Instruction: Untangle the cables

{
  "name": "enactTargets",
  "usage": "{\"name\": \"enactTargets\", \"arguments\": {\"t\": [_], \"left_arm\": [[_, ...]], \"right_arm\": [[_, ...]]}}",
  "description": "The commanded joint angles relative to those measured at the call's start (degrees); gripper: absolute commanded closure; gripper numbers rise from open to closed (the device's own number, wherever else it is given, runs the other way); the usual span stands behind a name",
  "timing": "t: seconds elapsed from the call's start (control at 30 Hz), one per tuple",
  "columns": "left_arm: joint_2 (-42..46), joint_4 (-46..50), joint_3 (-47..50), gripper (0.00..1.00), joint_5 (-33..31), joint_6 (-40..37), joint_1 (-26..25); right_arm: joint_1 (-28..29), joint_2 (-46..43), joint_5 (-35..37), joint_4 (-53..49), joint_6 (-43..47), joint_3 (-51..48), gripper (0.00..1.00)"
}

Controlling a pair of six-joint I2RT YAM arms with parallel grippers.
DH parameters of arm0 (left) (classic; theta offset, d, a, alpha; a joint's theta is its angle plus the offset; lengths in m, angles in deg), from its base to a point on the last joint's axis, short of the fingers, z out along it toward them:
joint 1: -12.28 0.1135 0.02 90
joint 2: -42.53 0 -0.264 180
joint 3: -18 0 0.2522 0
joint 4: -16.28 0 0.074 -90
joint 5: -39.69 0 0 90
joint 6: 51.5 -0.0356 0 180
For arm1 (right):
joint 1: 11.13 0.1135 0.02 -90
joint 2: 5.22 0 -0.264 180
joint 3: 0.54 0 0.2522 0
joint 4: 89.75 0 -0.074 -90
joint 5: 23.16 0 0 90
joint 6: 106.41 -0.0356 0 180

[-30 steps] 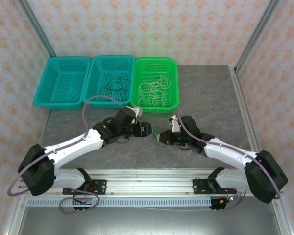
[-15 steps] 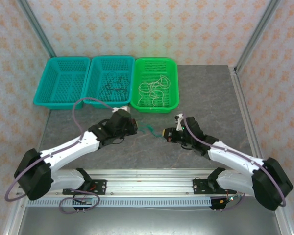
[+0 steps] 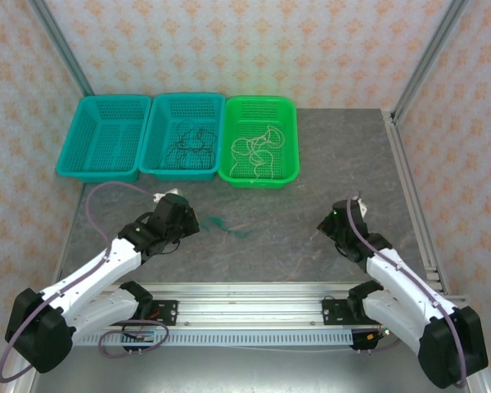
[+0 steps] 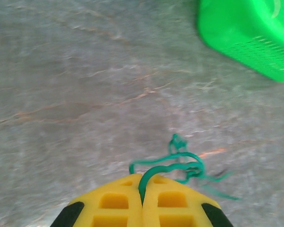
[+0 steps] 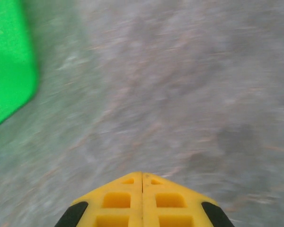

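The left gripper (image 4: 142, 178) is clamped on a thin green cable (image 4: 182, 161), trailed out on the grey table (image 3: 344, 164) just past the fingertips. The right gripper (image 5: 142, 175) is pinched closed on nothing. Loads of bare tabletop is left between them. Whitish cables (image 3: 258, 149) are kept in the green basket (image 3: 260, 182) at the far edge, dark cables (image 3: 186, 141) in the teal basket (image 3: 180, 173) alongside.

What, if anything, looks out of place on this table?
A thin green cable lies in a small tangle on the bare table, part of it pinched in the shut jaws of the left gripper. The dark cables lie in the middle teal basket, the whitish cables in the green basket; this one is in none.
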Motion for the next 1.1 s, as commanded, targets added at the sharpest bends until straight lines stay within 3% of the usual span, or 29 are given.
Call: {"name": "enactTargets", "arguments": {"t": [0.0, 0.07, 0.17, 0.23, 0.4, 0.57, 0.73, 0.87, 1.07], "left_arm": [[1.51, 5.41, 0.57, 1.00, -4.16, -2.41, 1.69], [1.68, 3.70, 1.16, 1.00, -1.32, -4.08, 2.06], [-1.18, 0.82, 1.57, 1.00, 4.87, -6.36, 2.21], [-3.97, 0.79, 1.64, 1.00, 5.91, -6.92, 2.16], [-8.61, 3.26, 1.64, 1.00, 3.56, -9.18, 1.97], [-11.50, 4.64, 2.47, 1.00, 2.60, -10.85, 1.12], [-16.98, 5.38, 2.96, 1.00, 1.02, -10.17, 0.63], [-17.96, 3.88, 3.61, 1.00, 0.97, -8.67, 0.35], [-15.84, 3.80, 3.35, 1.00, -0.05, -9.03, 0.30]], "right_arm": [[-4.49, -2.27, 6.33, -9.06, 0.85, 3.02, 1.00], [-4.69, -2.99, 1.76, -6.63, 5.71, 3.57, 1.00], [-3.88, -2.56, -17.16, 3.69, 9.86, 2.36, 1.00], [0.58, -1.30, -22.58, 10.35, 8.39, 1.86, 0.98], [23.47, 9.16, -13.09, 13.47, 13.72, 8.68, 0.87], [33.77, 27.80, -14.29, 11.48, 12.99, 21.94, 0.79], [38.44, 43.43, -8.15, 4.68, 7.80, 34.93, 0.65], [39.83, 49.41, -1.45, -0.40, 6.41, 40.43, 0.58], [41.80, 54.70, -2.99, -3.60, 6.71, 44.16, 0.38]]}}
